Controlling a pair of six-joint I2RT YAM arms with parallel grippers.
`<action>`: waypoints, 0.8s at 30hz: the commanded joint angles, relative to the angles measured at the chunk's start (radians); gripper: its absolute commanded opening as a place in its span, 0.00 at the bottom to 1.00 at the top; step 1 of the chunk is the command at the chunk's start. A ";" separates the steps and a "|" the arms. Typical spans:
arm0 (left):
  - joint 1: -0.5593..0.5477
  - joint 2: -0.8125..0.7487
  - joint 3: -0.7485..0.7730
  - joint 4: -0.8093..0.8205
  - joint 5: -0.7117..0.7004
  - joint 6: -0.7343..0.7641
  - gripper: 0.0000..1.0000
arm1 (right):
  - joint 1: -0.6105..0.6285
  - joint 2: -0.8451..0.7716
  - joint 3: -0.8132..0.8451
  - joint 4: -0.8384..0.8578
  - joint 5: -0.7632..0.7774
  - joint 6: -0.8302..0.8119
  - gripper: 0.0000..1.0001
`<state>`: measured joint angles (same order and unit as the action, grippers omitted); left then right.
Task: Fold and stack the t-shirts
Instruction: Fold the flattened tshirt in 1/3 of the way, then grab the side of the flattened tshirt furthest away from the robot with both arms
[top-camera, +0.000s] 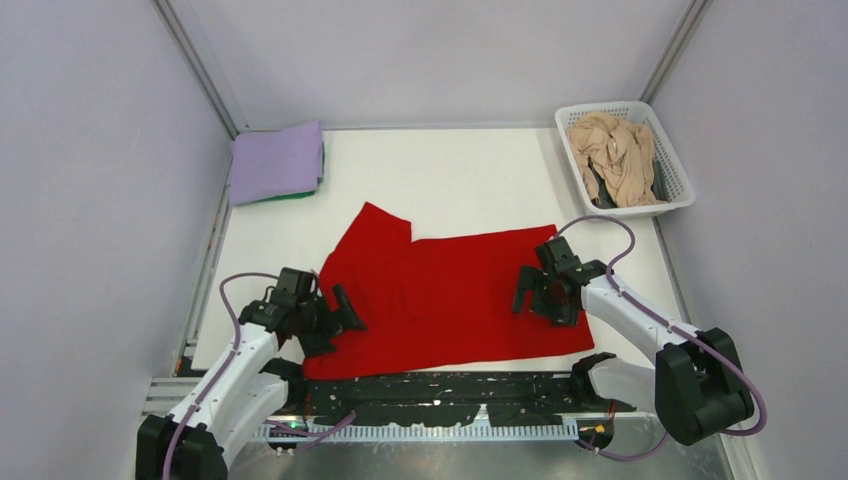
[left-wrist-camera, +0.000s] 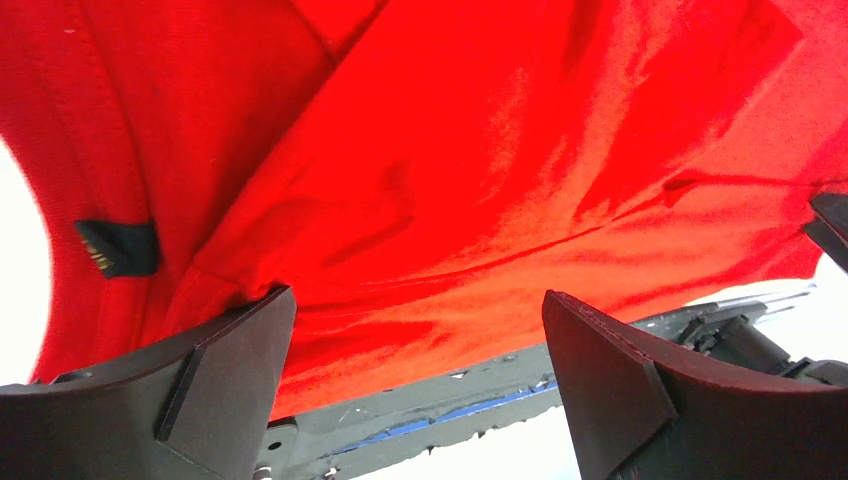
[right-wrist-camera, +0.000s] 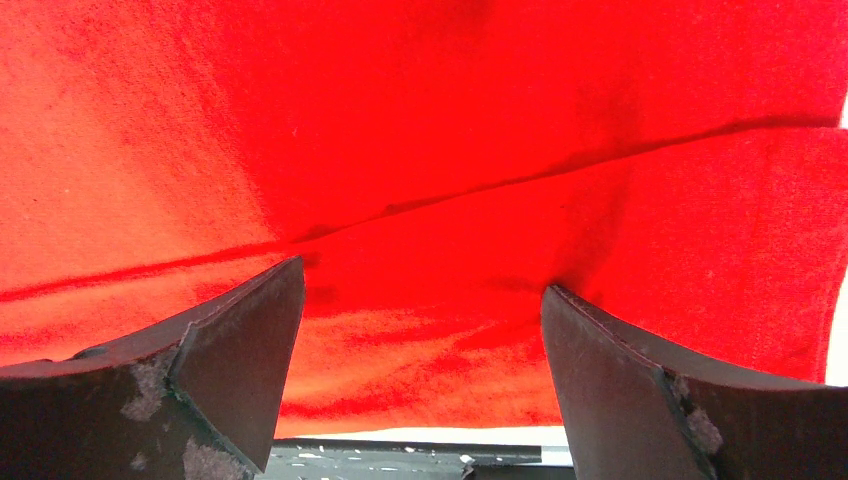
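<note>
The bright red t-shirt (top-camera: 440, 295) lies spread flat on the white table, one sleeve pointing to the back left. It fills the left wrist view (left-wrist-camera: 470, 150) and the right wrist view (right-wrist-camera: 450, 130). My left gripper (top-camera: 335, 315) is open over the shirt's left edge near the collar tag (left-wrist-camera: 118, 247). My right gripper (top-camera: 535, 290) is open over the shirt's right part. The folded lavender t-shirt (top-camera: 276, 161) lies at the back left on top of a green one (top-camera: 300, 195), of which only an edge shows. The beige t-shirt (top-camera: 615, 157) lies crumpled in the basket.
The white lattice basket (top-camera: 680, 195) stands at the back right. A black worn strip (top-camera: 440, 390) runs along the table's near edge under the shirt's hem. Grey walls close in the left, right and back sides.
</note>
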<state>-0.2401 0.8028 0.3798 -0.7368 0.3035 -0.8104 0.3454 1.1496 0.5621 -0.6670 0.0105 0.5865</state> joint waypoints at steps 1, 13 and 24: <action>-0.001 0.018 0.041 -0.084 -0.131 0.015 1.00 | 0.003 -0.035 -0.019 -0.059 0.032 0.014 0.95; -0.001 0.079 0.254 -0.005 -0.120 0.088 1.00 | 0.003 -0.133 -0.019 -0.078 0.020 0.052 0.95; -0.001 0.578 0.805 0.052 -0.276 0.210 1.00 | -0.006 -0.186 0.105 0.045 0.130 0.020 0.95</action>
<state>-0.2409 1.1988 0.9794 -0.7311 0.1131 -0.6743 0.3454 0.9508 0.5842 -0.7250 0.0608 0.6228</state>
